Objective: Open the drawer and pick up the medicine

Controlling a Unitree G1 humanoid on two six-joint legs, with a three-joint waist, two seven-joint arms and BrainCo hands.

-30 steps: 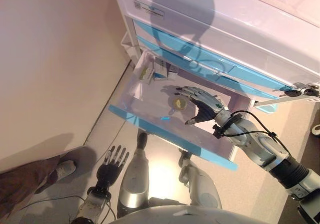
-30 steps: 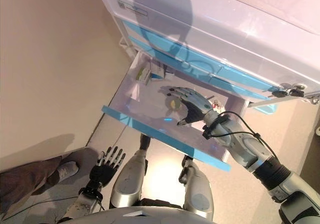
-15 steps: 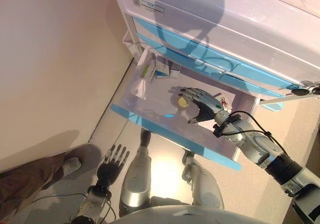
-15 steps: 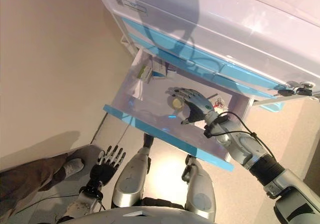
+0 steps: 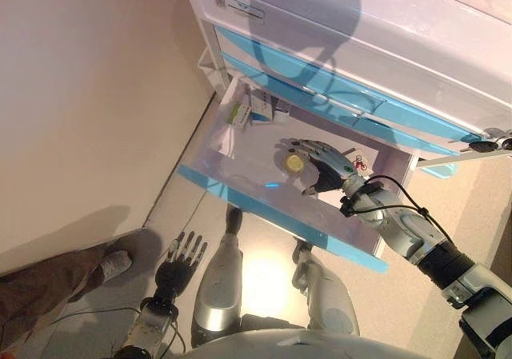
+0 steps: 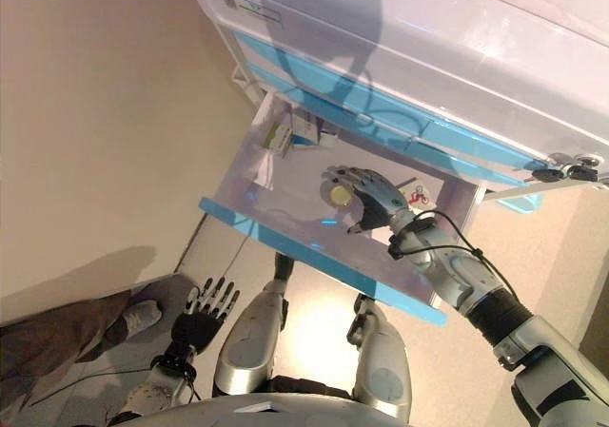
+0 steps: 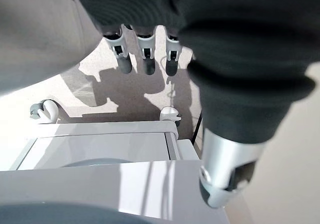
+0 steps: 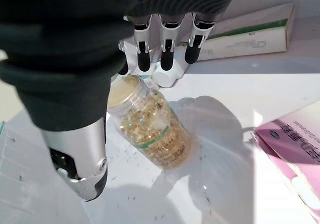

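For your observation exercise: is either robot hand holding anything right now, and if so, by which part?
Nothing is held. The right robot hand hovers open over the clear bottle of yellow capsules in the open drawer, fingers straight, not around it. The left robot hand hangs open and empty.

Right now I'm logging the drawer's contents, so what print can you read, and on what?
None can be read.
Label on the cabinet top: too small.
Green-striped box: print blurred.
Pink packet: lines of print, illegible.
Capsule bottle beneath the right hand: label band, no legible words.
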